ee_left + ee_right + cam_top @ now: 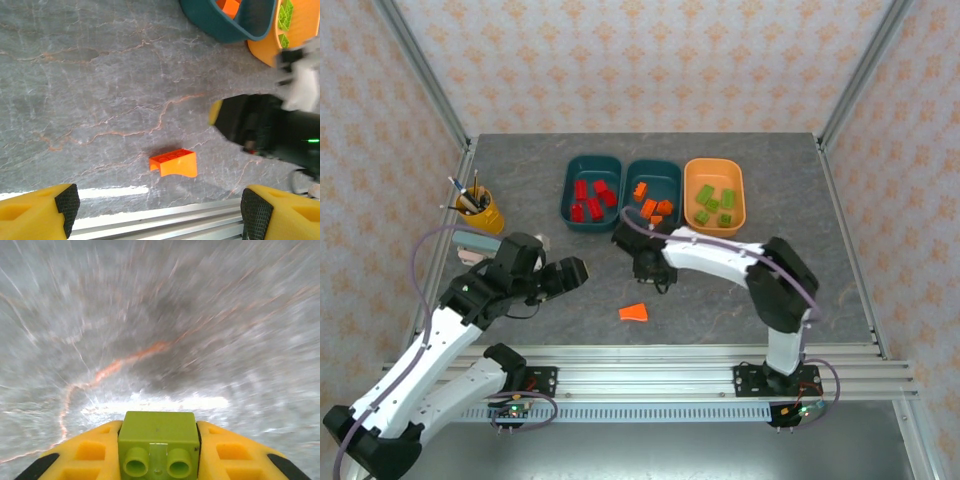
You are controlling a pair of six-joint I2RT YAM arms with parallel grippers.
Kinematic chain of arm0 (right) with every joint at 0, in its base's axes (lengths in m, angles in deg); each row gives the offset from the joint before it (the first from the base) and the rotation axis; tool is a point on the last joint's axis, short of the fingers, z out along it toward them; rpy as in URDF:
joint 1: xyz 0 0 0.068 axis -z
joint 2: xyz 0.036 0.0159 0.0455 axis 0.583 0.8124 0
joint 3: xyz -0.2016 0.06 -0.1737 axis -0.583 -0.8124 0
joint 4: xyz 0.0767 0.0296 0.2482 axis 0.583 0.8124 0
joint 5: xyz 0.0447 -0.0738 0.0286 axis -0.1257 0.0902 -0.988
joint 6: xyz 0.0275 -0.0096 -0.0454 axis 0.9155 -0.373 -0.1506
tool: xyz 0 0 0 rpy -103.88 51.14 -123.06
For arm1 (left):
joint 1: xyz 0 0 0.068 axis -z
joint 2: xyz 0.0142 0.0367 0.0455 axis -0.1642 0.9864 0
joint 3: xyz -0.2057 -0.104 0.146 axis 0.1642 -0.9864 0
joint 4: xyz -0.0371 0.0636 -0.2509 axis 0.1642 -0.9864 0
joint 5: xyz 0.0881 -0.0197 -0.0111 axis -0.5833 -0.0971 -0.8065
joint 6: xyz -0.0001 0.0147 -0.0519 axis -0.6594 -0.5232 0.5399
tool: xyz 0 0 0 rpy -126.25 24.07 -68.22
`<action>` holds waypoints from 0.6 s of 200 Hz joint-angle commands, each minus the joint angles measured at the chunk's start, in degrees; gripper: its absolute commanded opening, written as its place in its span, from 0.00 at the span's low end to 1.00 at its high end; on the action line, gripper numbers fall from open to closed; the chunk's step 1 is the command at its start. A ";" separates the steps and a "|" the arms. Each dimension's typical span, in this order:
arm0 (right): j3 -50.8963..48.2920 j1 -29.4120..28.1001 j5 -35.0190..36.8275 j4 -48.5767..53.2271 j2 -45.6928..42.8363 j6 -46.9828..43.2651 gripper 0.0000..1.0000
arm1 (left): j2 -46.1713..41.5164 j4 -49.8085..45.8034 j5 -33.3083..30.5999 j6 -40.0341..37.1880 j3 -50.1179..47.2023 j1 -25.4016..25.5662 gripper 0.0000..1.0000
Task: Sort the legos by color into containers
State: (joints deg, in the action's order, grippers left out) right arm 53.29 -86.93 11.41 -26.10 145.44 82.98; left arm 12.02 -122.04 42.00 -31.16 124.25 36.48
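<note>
A light green brick is clamped between the yellow fingers of my right gripper, just above the blurred table; from above that gripper sits in front of the middle tray. The orange wedge lies alone on the table. My left gripper hangs open to the wedge's left, nothing between its pads. At the back stand a teal tray with red bricks, a teal tray with orange bricks, and an orange tray with green bricks.
A yellow-orange cup of pens stands at the left, with a grey-and-pink block beside it. An aluminium rail runs along the near edge. Metal frame posts rise at the back corners.
</note>
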 commanded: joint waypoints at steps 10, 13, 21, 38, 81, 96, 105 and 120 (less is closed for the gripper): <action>4.07 11.56 4.04 3.78 -8.20 -7.76 0.29 | 6.36 7.71 0.44 0.19 5.68 0.48 0.87; 4.54 12.63 3.86 3.65 -8.18 -8.50 0.29 | 7.23 8.31 0.52 0.17 6.22 0.60 0.87; 5.93 15.94 3.14 3.46 -7.91 -10.37 0.29 | 9.43 9.62 0.56 0.09 7.61 0.82 0.87; 10.18 22.05 1.39 2.66 -5.62 -13.77 0.28 | 14.52 12.50 0.66 -0.22 10.83 1.18 0.88; 22.99 31.69 -1.42 0.36 6.76 -18.07 0.28 | 27.21 18.14 0.54 -0.36 20.38 1.47 0.88; 26.62 33.91 -3.01 -1.15 11.10 -17.89 0.28 | 31.49 19.67 0.69 -0.44 23.98 1.48 0.88; 28.39 34.98 -3.91 -2.00 13.42 -17.54 0.28 | 34.03 20.16 0.83 -0.53 26.28 1.48 0.88; 31.26 36.58 -4.78 -3.36 17.06 -17.03 0.28 | 37.91 20.60 1.03 -1.04 29.83 1.49 0.88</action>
State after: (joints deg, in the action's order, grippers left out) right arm 79.93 -52.48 8.72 -27.81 157.68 66.96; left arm 45.72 -105.06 42.31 -31.19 148.66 37.59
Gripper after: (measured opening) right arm 0.299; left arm 0.877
